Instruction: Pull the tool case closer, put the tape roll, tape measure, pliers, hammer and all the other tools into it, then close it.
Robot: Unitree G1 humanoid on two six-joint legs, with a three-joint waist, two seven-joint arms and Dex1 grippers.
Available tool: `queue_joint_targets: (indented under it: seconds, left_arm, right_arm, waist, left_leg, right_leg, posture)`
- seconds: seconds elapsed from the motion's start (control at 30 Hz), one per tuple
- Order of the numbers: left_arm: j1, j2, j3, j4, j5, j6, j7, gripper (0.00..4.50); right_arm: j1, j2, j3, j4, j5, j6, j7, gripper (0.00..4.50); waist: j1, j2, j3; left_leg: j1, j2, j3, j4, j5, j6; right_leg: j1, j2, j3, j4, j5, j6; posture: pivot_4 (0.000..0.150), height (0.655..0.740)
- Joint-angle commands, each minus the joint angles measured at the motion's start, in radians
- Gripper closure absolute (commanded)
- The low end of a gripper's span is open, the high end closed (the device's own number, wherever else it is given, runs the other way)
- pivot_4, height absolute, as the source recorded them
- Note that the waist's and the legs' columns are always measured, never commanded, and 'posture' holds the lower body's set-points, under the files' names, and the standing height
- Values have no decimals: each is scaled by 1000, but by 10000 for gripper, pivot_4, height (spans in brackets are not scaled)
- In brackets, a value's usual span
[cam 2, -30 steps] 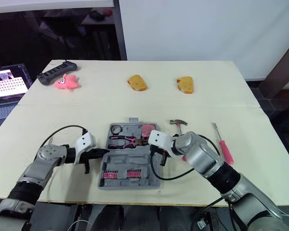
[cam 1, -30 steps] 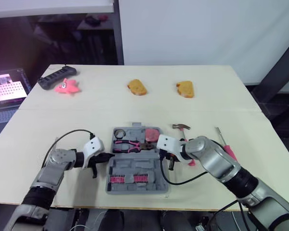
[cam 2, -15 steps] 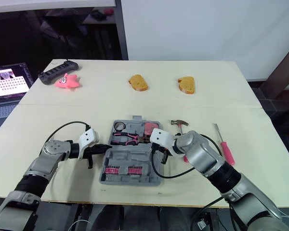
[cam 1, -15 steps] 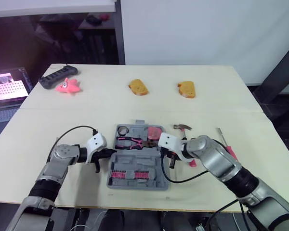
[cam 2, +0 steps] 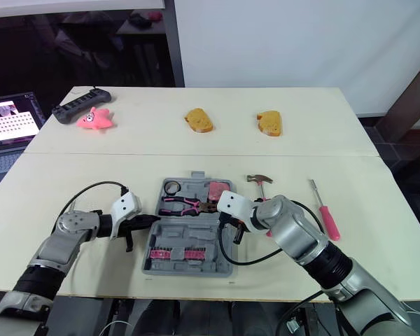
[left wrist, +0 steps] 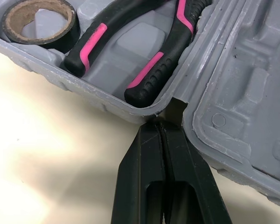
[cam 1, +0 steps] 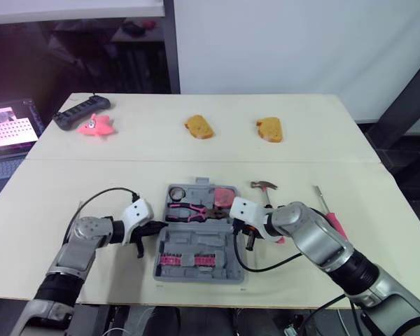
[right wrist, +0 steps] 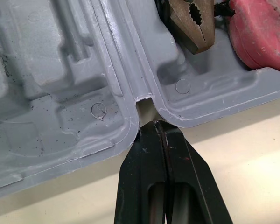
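The grey tool case [cam 1: 203,239] lies open near the table's front edge. Its far half holds a black tape roll [cam 1: 175,193], pink-handled pliers [cam 1: 189,208] and a pink tape measure [cam 1: 224,196]. My left gripper [cam 1: 159,226] is shut, its tips [left wrist: 162,125] pressed into the hinge notch on the case's left side. My right gripper [cam 1: 236,226] is shut too, its tips [right wrist: 159,125] at the hinge notch on the right side. A hammer [cam 1: 264,186] lies just right of the case. A pink-handled screwdriver [cam 1: 329,213] lies farther right.
Two brown bread-like pieces [cam 1: 199,127] [cam 1: 269,129] sit at the back of the table. A pink star toy [cam 1: 96,126] and a black power strip [cam 1: 80,110] lie at the back left. A lit screen [cam 1: 7,126] stands beyond the left edge.
The camera has swayed a little. Both grippers stay shut at the case's two hinge notches, and the case has shifted slightly toward the front edge.
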Motion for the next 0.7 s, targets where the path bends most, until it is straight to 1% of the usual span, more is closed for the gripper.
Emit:
queue_joint_targets:
  seconds: [0.03, 0.4, 0.7]
  left_arm:
    - [20, -19, -37, -44, -24, 7, -20, 44639]
    - [45, 1, -33, -51, -37, 9, -35, 44639]
    - [65, 8, -31, -70, -42, 17, -28, 44639]
  right_arm:
    - [3, 41, 30, -45, 26, -15, 14, 45000]
    - [17, 47, 57, -92, 39, 38, 20, 45000]
    - [23, 51, 57, -87, 27, 37, 2, 45000]
  waist:
    - [0, 0, 0]
    - [-3, 0, 0]
    - [-4, 0, 0]
  left_leg:
    - [0, 0, 0, 0, 0, 0]
    - [0, 0, 0, -1, 0, 0]
    - [0, 0, 0, -1, 0, 0]
  right_leg:
    - [0, 0, 0, 0, 0, 0]
    - [0, 0, 0, 0, 0, 0]
    - [-1, 0, 0, 0, 0, 0]
  posture:
    - [1500, 7400]
    - [1500, 7400]
    - [1500, 7400]
